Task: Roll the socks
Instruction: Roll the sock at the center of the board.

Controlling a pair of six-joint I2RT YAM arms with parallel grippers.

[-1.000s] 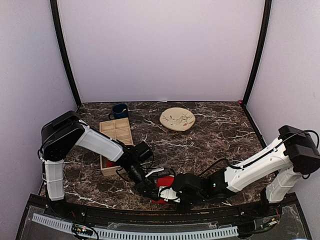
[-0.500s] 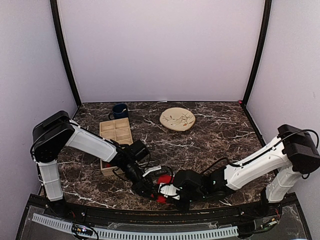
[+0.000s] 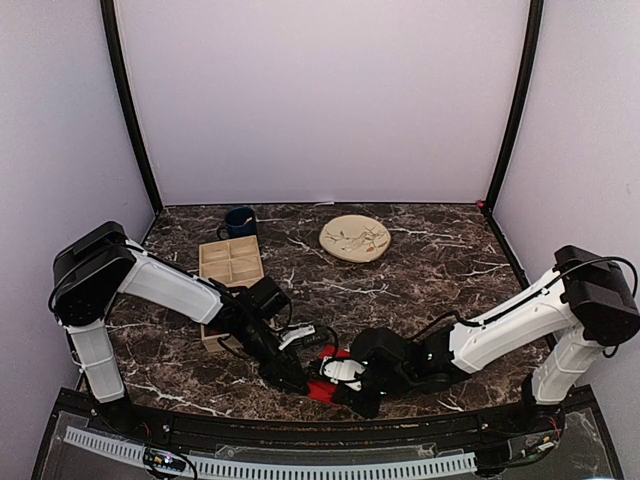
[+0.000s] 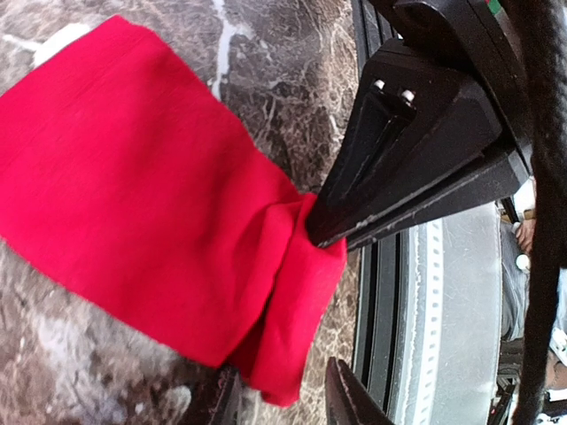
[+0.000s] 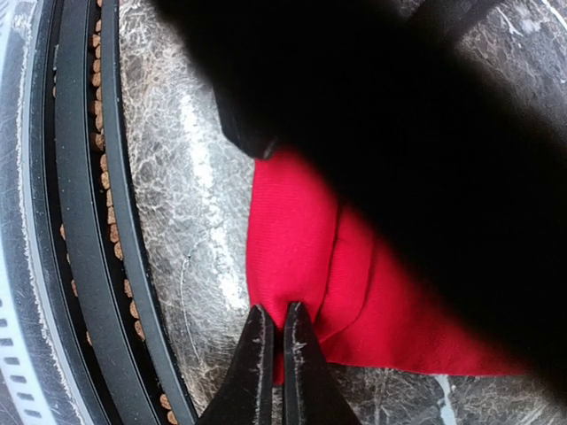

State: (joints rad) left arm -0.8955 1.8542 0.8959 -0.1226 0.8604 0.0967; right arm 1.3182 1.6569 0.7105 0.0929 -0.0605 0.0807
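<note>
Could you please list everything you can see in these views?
socks: count unclear, red, front centre
tray: one, pale wood, left, compartmented
mug: one, dark blue, behind the tray
plate: one, beige, back centre
table: one, dark marble, under everything
left arm: one, white, from left
right arm: one, white, from right
left pincer: one, black, open around the socks' end
right pincer: one, black, shut on the socks' fold
</note>
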